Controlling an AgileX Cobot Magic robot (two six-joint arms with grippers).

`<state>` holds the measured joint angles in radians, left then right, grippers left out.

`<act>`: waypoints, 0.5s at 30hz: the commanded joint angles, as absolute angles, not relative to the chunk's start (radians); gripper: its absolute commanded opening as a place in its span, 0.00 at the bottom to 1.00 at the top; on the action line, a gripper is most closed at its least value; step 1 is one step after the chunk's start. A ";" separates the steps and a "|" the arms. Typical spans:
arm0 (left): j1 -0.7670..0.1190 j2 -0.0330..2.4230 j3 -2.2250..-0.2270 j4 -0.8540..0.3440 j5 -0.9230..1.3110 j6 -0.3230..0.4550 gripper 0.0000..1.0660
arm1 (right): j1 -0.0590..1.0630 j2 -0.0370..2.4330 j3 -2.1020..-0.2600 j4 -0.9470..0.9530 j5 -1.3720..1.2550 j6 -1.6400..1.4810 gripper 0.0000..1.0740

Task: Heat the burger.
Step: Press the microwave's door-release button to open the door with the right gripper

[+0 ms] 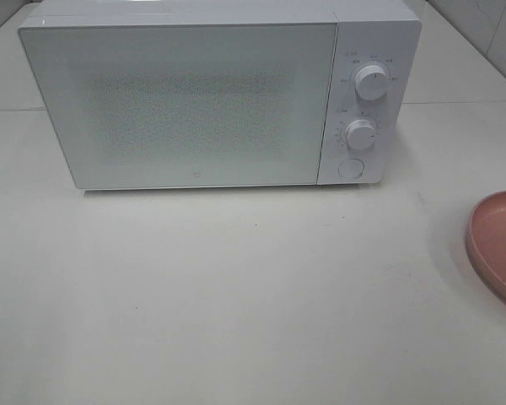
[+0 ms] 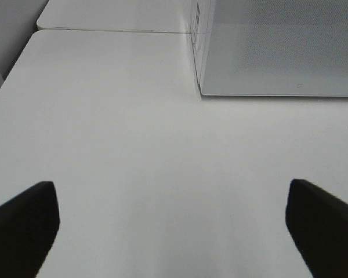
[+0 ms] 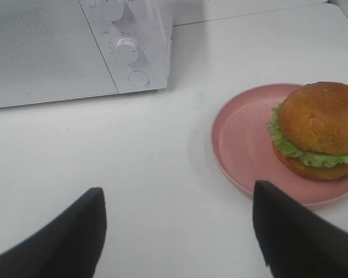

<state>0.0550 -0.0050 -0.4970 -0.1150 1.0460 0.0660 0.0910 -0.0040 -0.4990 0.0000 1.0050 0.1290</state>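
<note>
The burger (image 3: 319, 130), with a golden-brown bun and a green lettuce frill, sits on a pink plate (image 3: 243, 145) to the right of the white microwave (image 1: 202, 93), whose door is closed. In the exterior high view only the plate's edge (image 1: 497, 245) shows at the right border; the burger is outside that view. My right gripper (image 3: 180, 231) is open above the table, short of the plate, with nothing between its fingers. My left gripper (image 2: 171, 226) is open wide over bare table in front of the microwave's left corner (image 2: 200, 87). Neither arm shows in the exterior high view.
The microwave has two round knobs (image 1: 372, 82) and a round button (image 1: 350, 168) on its right panel. The white table (image 1: 236, 295) stretches in front of it. A seam with a second table surface (image 2: 104, 14) runs behind.
</note>
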 commanded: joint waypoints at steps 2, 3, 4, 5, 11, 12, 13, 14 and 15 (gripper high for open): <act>0.055 -0.028 -0.495 -0.116 1.037 0.061 0.94 | 0.085 -0.032 -0.499 0.000 1.000 0.116 0.62; 0.055 -0.028 -0.495 -0.116 1.037 0.061 0.94 | 0.085 -0.032 -0.499 0.000 1.000 0.116 0.62; 0.055 -0.028 -0.495 -0.116 1.037 0.061 0.94 | 0.085 -0.032 -0.499 0.000 1.000 0.116 0.62; 0.055 -0.028 -0.495 -0.116 1.037 0.061 0.94 | 0.085 -0.032 -0.499 0.000 1.000 0.116 0.62; 0.055 -0.028 -0.495 -0.116 1.037 0.061 0.94 | 0.085 -0.032 -0.499 0.000 1.000 0.116 0.62; 0.055 -0.028 -0.495 -0.116 1.037 0.061 0.94 | 0.085 -0.032 -0.499 0.000 1.000 0.116 0.62; 0.055 -0.028 -0.495 -0.116 1.037 0.061 0.94 | 0.085 -0.032 -0.499 0.000 1.000 0.116 0.62; 0.055 -0.028 -0.495 -0.116 1.037 0.061 0.94 | 0.085 -0.032 -0.499 0.000 1.000 0.116 0.62; 0.055 -0.028 -0.495 -0.116 1.037 0.061 0.94 | 0.085 -0.032 -0.499 0.000 1.000 0.116 0.62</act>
